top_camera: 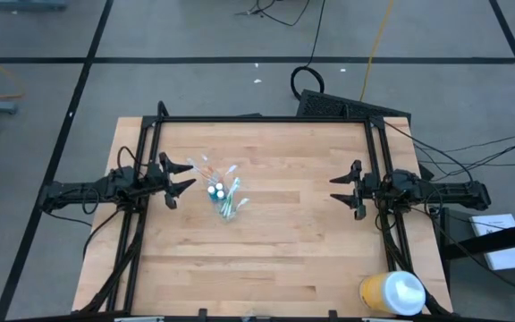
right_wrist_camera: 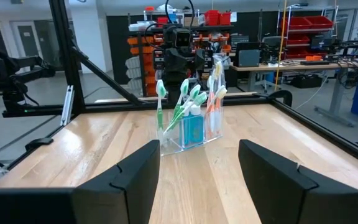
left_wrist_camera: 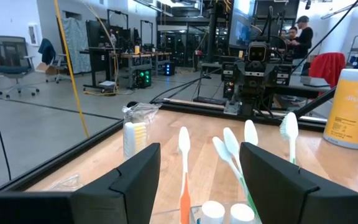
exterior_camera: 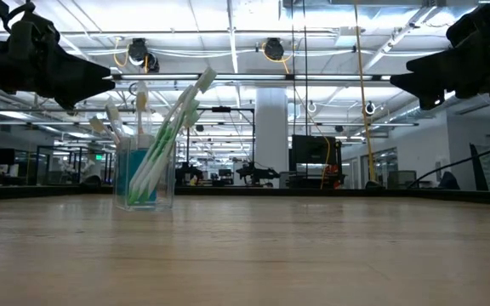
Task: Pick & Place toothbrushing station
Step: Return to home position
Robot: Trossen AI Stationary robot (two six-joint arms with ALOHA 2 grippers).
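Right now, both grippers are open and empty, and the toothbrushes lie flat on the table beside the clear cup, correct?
Not quite: the toothbrushes stand inside the clear cup, as the low view shows. The left gripper and right gripper are open and empty.

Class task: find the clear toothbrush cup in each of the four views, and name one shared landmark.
High view: clear cup, left of centre.
Low view: cup at left.
Left wrist view: cup nearest, framed by the left gripper.
Right wrist view: cup straight ahead.
Shared landmark: wooden table.
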